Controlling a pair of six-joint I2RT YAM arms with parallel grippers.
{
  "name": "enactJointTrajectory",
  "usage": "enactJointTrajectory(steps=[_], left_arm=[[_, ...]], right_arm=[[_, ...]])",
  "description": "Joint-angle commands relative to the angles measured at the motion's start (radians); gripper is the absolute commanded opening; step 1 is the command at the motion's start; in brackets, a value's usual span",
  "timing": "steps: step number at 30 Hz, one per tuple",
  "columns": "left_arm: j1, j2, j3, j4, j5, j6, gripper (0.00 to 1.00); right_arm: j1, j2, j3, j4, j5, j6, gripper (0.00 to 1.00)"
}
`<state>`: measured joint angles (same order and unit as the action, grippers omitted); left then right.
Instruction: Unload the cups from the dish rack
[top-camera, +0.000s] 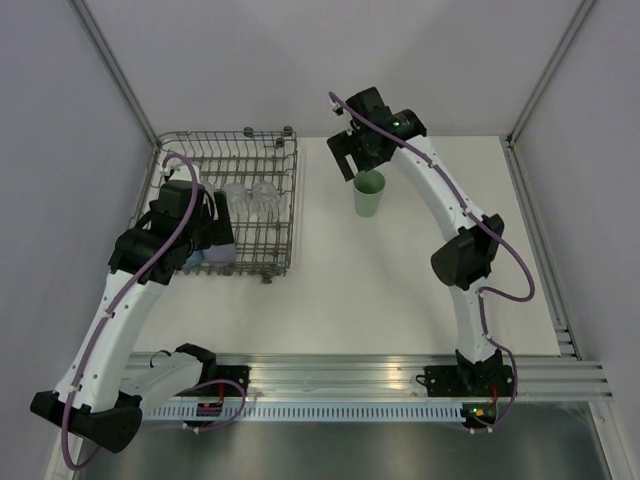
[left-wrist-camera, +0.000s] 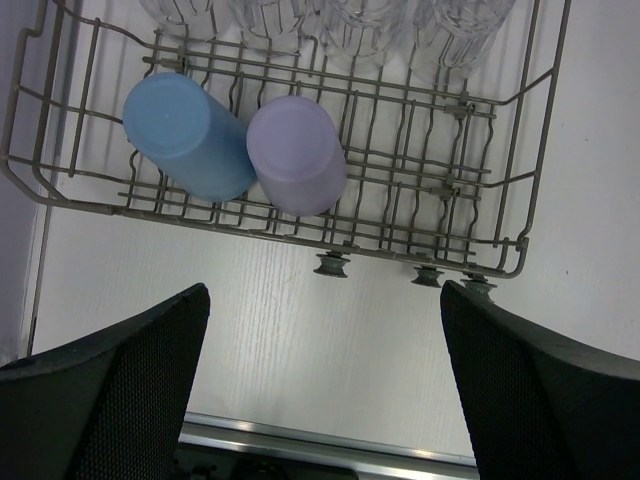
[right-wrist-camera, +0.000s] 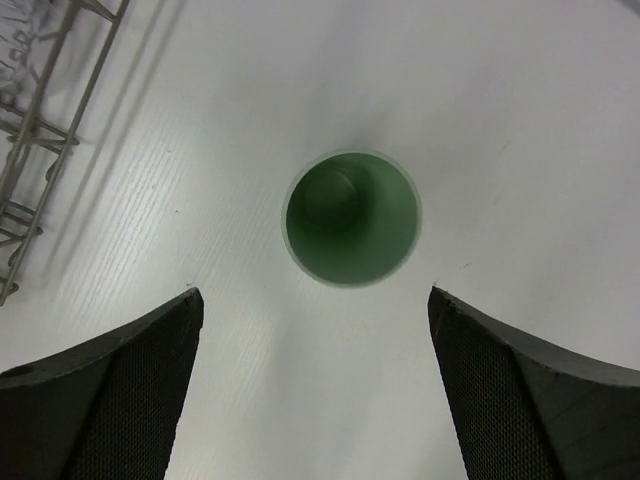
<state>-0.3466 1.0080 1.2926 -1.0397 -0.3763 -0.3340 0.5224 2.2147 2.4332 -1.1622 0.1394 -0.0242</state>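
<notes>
The grey wire dish rack (top-camera: 293, 190) stands at the left of the table. In it a blue cup (left-wrist-camera: 185, 135) and a lavender cup (left-wrist-camera: 297, 155) rest bottom up side by side near its front wall, and several clear cups (left-wrist-camera: 360, 25) stand in a row behind them. My left gripper (left-wrist-camera: 322, 320) hovers open just in front of the rack (left-wrist-camera: 300, 225), holding nothing. A pale green cup (right-wrist-camera: 352, 218) stands upright, mouth up, on the white table (top-camera: 369, 194). My right gripper (right-wrist-camera: 315, 310) is open above and just beside it, apart from the cup.
The rack's corner (right-wrist-camera: 40, 150) lies to the left of the green cup. Grey walls close the table on the left, back and right. An aluminium rail (top-camera: 350, 375) with the arm bases runs along the near edge.
</notes>
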Motion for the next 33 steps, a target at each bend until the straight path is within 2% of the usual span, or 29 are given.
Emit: enactJointTrajectory(steps=[1,3,6,7,9,10,11,14,22,33], left_arm=[[-0.002,-0.006,-0.015,0.086,-0.047,-0.037,1.00],[-0.002,0.013,-0.018,0.102,-0.061,-0.045,1.00],[-0.002,0.047,-0.012,0.127,-0.070,-0.043,1.00],[0.000,0.072,-0.013,0.136,-0.078,-0.043,1.00],[0.003,0.095,-0.012,0.151,-0.102,-0.043,1.00],[0.011,0.122,-0.009,0.173,-0.101,-0.036,1.00],[0.015,0.136,-0.004,0.181,-0.096,-0.034,1.00],[0.058,0.199,0.019,0.187,-0.055,-0.037,1.00],[0.188,0.337,0.031,0.185,0.076,-0.019,1.00],[0.255,0.468,0.005,0.191,0.125,-0.004,1.00]], right_arm=[[0.001,-0.185,-0.077,0.068,0.031,0.009,0.98],[0.001,-0.298,-0.141,0.128,0.061,0.023,0.98],[0.001,-0.499,-0.331,0.272,0.100,0.078,0.98],[0.001,-0.554,-0.452,0.318,0.100,0.093,0.98],[0.001,-0.740,-0.586,0.467,0.076,0.133,0.98],[0.001,-0.868,-0.721,0.516,0.059,0.147,0.98],[0.001,-0.930,-0.787,0.598,0.034,0.153,0.98],[0.001,-1.130,-0.968,0.680,0.031,0.205,0.98],[-0.001,-1.320,-1.105,0.599,-0.076,0.257,0.98],[0.007,-1.392,-1.165,0.584,-0.135,0.219,0.98]])
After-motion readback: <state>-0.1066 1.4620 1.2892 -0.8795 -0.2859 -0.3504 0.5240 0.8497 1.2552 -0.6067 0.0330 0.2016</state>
